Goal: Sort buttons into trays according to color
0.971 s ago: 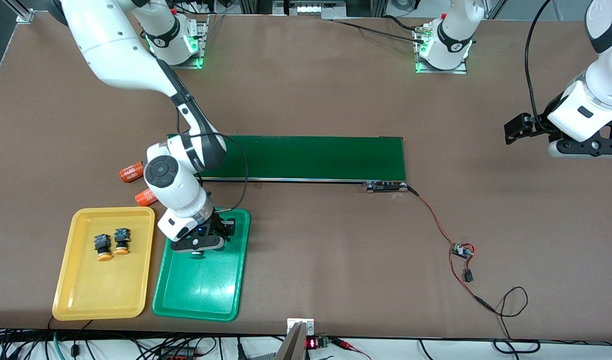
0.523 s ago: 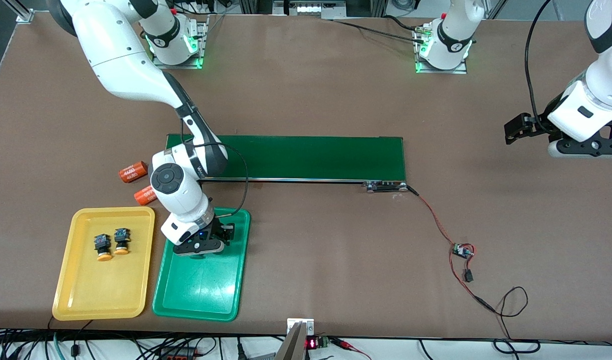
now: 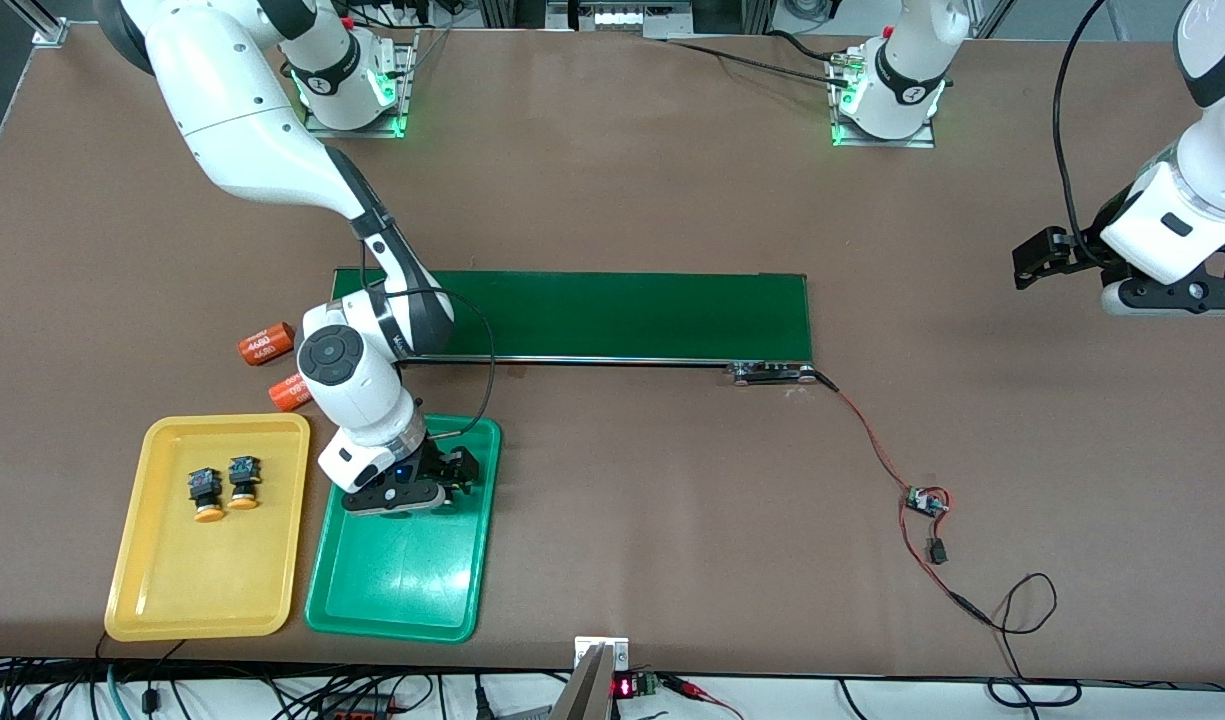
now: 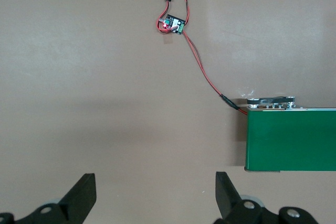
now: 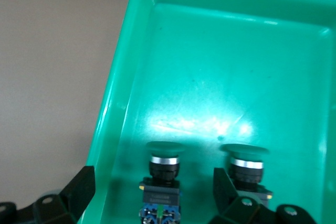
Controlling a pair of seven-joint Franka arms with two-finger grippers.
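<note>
Flanking green tray (image 3: 392, 585), yellow tray (image 3: 142, 590), conveyor belt (image 3: 622, 315), 2 orange cylinders (image 3: 265, 343)

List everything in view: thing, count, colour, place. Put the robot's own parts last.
Buttons, yellow-capped: two, black-and-blue bodies, side by side in the yellow tray.
Buttons, green-capped: two, in the green tray under the right gripper.
Yellow tray: one, on the right arm's side.
Green tray: one, beside the yellow tray.
Conveyor belt: one, dark green, mid-table.
Cylinders: two, orange, white numbers, beside the belt.
Circuit board: one, small, red-wired to the belt.
Right gripper: open, low over the green tray.
Left gripper: open, waiting above bare table.
</note>
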